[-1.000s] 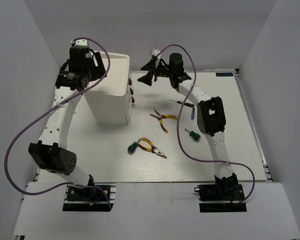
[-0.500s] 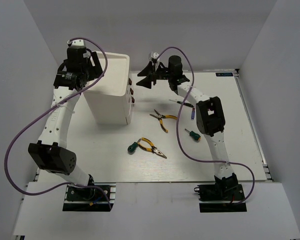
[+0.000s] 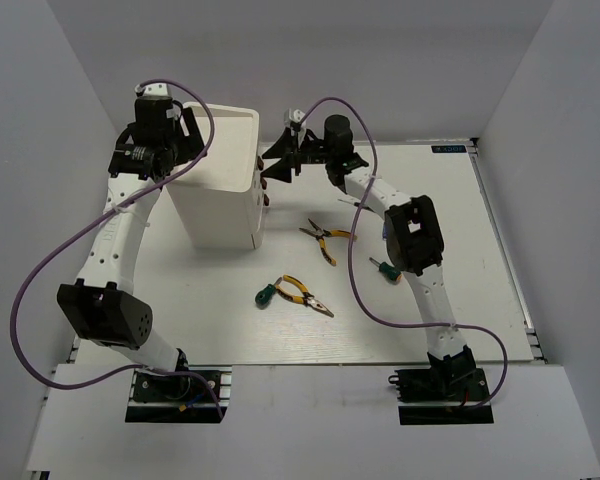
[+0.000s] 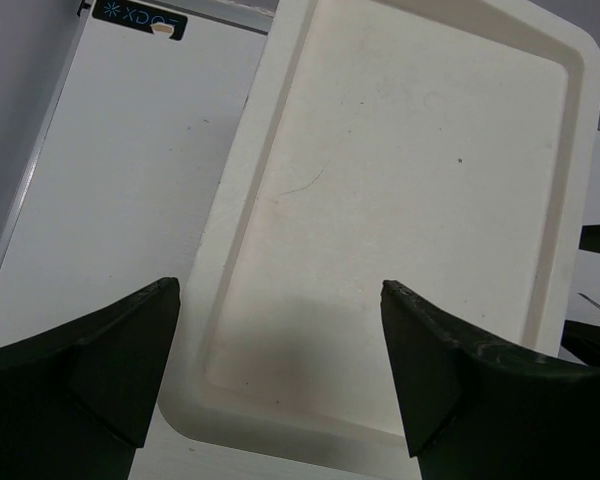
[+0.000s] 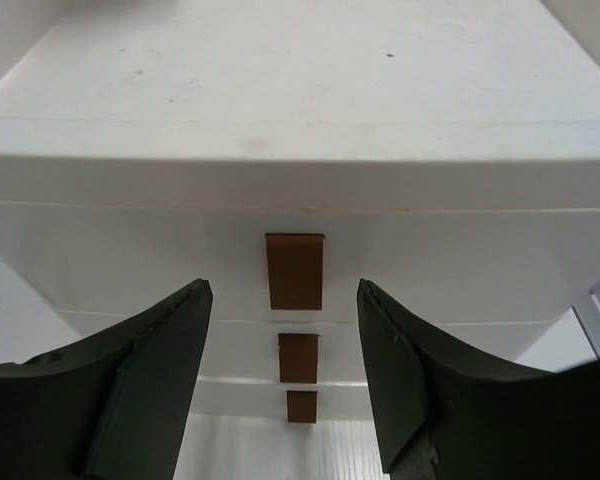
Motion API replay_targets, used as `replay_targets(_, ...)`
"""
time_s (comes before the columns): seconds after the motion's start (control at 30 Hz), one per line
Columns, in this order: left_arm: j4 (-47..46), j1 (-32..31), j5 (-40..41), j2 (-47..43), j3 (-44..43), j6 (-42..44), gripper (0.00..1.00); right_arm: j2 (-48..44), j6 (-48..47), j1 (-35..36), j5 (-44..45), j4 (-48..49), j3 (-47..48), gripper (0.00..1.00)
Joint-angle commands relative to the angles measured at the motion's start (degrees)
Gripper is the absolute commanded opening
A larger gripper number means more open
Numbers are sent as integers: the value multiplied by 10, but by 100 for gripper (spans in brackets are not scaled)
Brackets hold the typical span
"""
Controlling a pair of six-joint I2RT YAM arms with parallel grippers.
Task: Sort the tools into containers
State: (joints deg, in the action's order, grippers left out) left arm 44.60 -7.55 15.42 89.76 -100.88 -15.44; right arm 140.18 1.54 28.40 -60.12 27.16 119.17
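Right jaws: released, straddling top knob point(image 5: 295, 270), ready to pull drawer point(image 5: 460, 260).
Left jaws: released above box point(image 4: 400, 200), likely to brace it.

Pretty bright, even light from above, just faint soft shadows around the tall white plastic drawer box point(image 3: 225, 200); wrist close-ups look slightly soft.

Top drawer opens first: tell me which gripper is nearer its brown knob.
Right. The right gripper faces the top knob, open, not touching; the left gripper hovers open above the drawer unit.
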Motion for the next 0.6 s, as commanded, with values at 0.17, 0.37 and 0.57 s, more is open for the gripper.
replay_targets(0.17, -11, 5, -12, -18, 14, 6, 92, 27, -7, 7, 22, 5, 44, 65)
replay_targets(0.37, -11, 5, -17, -18, 14, 6, 92, 32, -8, 10, 18, 6, 47, 50)
replay_targets(0.57, -11, 5, -17, -23, 19, 6, 92, 20, 3, 10, 20, 17, 33, 39)
